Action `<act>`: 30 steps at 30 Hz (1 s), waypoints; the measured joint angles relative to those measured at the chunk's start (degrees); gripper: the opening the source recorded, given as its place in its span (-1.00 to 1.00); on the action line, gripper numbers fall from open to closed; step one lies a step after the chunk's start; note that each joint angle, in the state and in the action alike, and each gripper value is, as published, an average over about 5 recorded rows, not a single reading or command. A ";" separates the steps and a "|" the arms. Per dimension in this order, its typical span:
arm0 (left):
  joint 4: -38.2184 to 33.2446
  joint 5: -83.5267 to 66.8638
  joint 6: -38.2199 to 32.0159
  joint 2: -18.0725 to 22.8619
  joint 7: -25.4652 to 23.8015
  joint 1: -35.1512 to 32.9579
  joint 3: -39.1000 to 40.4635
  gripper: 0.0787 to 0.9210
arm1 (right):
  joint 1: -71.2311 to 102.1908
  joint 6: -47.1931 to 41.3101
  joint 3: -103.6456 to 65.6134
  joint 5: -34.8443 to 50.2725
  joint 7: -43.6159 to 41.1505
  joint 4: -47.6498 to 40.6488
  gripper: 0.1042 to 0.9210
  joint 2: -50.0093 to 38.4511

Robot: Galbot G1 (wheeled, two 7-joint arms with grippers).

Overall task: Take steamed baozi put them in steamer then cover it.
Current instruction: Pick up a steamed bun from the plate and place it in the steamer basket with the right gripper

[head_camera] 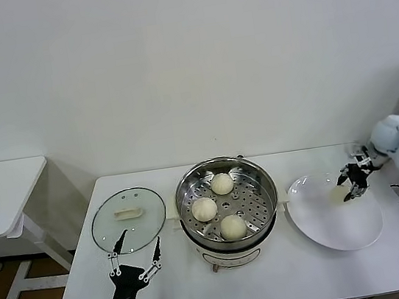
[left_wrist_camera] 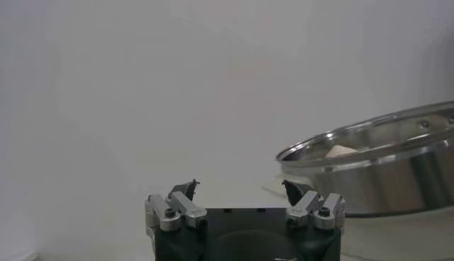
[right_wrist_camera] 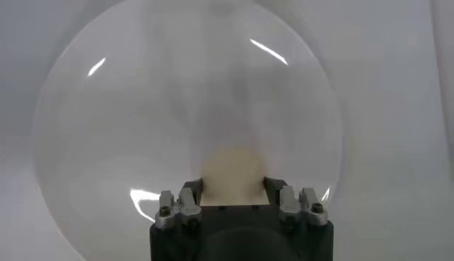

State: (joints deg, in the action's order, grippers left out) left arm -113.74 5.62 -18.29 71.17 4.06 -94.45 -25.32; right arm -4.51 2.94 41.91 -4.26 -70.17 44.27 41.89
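The right end effector [right_wrist_camera: 233, 195] is pinching the last baozi [right_wrist_camera: 233, 174] over the plate [head_camera: 335, 212], three are sitting in the steamer [head_camera: 225, 199], and the left end effector [head_camera: 135, 253] is resting spread beside the cover [head_camera: 128, 219].

Three baozi [head_camera: 216, 207] in steamer [head_camera: 260, 182]

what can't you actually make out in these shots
- Head view: the small cream-white bun at the right gripper over the flat white plate is hidden by the fingers.
- Right wrist view: the bun is partly hidden by the gripper body.
- Left wrist view: the shiny round steel steamer is cut off by the edge.
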 measured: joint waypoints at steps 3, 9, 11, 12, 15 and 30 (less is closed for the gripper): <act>-0.08 -0.04 0.00 -0.27 0.01 0.18 0.20 0.77 | -4.39 -0.53 4.01 2.30 -1.65 2.00 0.28 -0.03; -0.12 -0.52 -0.08 -0.95 0.05 0.55 0.51 0.77 | -16.33 -2.84 15.39 10.39 -4.09 7.95 0.28 1.28; -0.13 -0.72 -0.08 -1.15 0.06 0.66 0.59 0.77 | -20.52 -4.04 19.43 13.92 -4.31 10.51 0.28 2.25; -0.13 -0.80 -0.09 -1.25 0.07 0.71 0.61 0.77 | -22.52 -4.67 21.36 15.77 -4.36 11.83 0.28 2.82; -0.14 -0.98 -0.09 -1.47 0.07 0.89 0.71 0.77 | -27.95 -6.58 26.66 21.23 -4.25 15.78 0.28 4.82; -0.39 -1.33 0.00 -1.29 0.20 1.18 0.49 0.77 | -38.13 -12.71 41.86 33.76 -0.92 28.59 0.26 14.98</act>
State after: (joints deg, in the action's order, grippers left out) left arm -114.13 4.29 -18.29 69.88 4.26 -93.27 -24.84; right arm -42.64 -9.78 83.77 29.49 -71.09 72.86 56.87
